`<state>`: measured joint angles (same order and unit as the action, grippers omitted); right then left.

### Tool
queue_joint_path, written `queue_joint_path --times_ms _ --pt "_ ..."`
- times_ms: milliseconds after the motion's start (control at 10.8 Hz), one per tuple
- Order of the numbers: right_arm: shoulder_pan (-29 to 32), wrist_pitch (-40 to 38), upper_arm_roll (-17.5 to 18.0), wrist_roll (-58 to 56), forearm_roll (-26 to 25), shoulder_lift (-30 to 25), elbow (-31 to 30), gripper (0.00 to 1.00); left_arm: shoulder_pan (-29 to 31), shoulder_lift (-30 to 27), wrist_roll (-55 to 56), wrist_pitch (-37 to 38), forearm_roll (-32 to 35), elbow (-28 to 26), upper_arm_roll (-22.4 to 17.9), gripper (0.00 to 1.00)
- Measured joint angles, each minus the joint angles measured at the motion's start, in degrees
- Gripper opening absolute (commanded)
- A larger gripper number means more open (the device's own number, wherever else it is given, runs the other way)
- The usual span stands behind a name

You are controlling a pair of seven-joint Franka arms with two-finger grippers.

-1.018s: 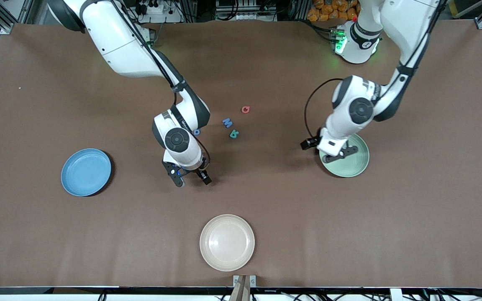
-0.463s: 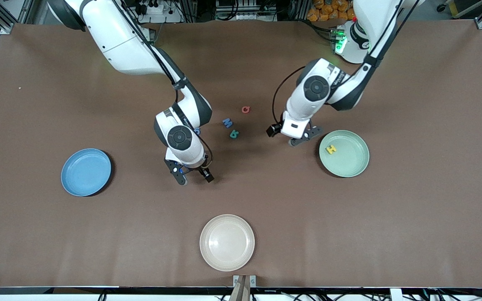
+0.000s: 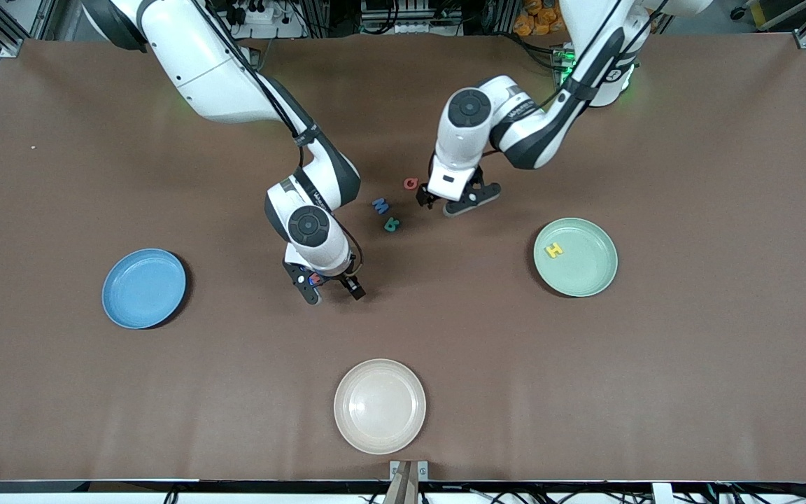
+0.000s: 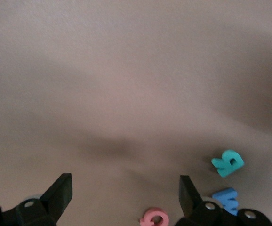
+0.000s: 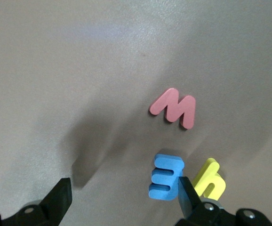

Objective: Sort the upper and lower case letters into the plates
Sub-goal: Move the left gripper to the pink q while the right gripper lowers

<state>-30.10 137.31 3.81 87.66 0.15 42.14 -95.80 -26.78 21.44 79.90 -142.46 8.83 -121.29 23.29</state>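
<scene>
The mint green plate [image 3: 585, 276] holds a yellow letter H [image 3: 553, 250]. The blue plate [image 3: 144, 288] sits toward the right arm's end with nothing in it. A red letter [image 3: 411, 183], a blue letter [image 3: 380, 205] and a teal letter [image 3: 392, 225] lie mid-table. My left gripper [image 3: 455, 203] hangs open just beside the red letter [image 4: 154, 218], with the teal letter [image 4: 228, 163] and blue letter [image 4: 226, 198] also in its wrist view. My right gripper [image 3: 326, 285] is open low over a red M [image 5: 173, 108], a blue E [image 5: 165, 182] and a yellow h [image 5: 209, 183].
A cream-white plate [image 3: 380, 405] lies near the table's front edge, nearer the camera than the letters. Brown table surface stretches between the plates.
My left gripper has swung away from over the mint plate, uncovering the yellow H there, and now hangs beside the red letter. My right gripper has edged slightly toward the left arm's end.
</scene>
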Motion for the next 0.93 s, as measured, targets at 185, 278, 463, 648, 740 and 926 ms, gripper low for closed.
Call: queue_joint_path --times_ms 185,278,463,648,740,926 --pt "0.0 0.0 -0.1 0.0 0.0 0.0 -0.2 1.0 -0.5 0.2 0.5 0.0 0.3 0.6 0.5 1.0" --pt "0.0 0.0 -0.1 0.0 0.0 0.0 -0.2 1.0 -0.5 0.5 0.6 0.0 0.4 1.1 0.7 1.0" --pt "0.2 0.2 -0.2 0.1 0.0 -0.1 -0.2 1.0 -1.5 1.4 0.7 0.0 0.7 2.0 0.8 1.0" --pt "0.3 1.1 -0.3 0.3 0.0 -0.3 -0.1 1.0 -3.0 3.2 5.3 0.0 2.1 4.1 0.9 1.0" --pt "0.3 1.8 -0.3 0.5 0.0 -0.4 -0.2 1.0 -3.9 4.5 8.0 0.0 3.5 5.7 1.0 1.0" --pt "0.3 4.8 -0.4 0.6 0.0 -0.4 -1.9 1.0 -5.4 7.0 10.7 0.0 4.7 8.4 1.0 1.0"
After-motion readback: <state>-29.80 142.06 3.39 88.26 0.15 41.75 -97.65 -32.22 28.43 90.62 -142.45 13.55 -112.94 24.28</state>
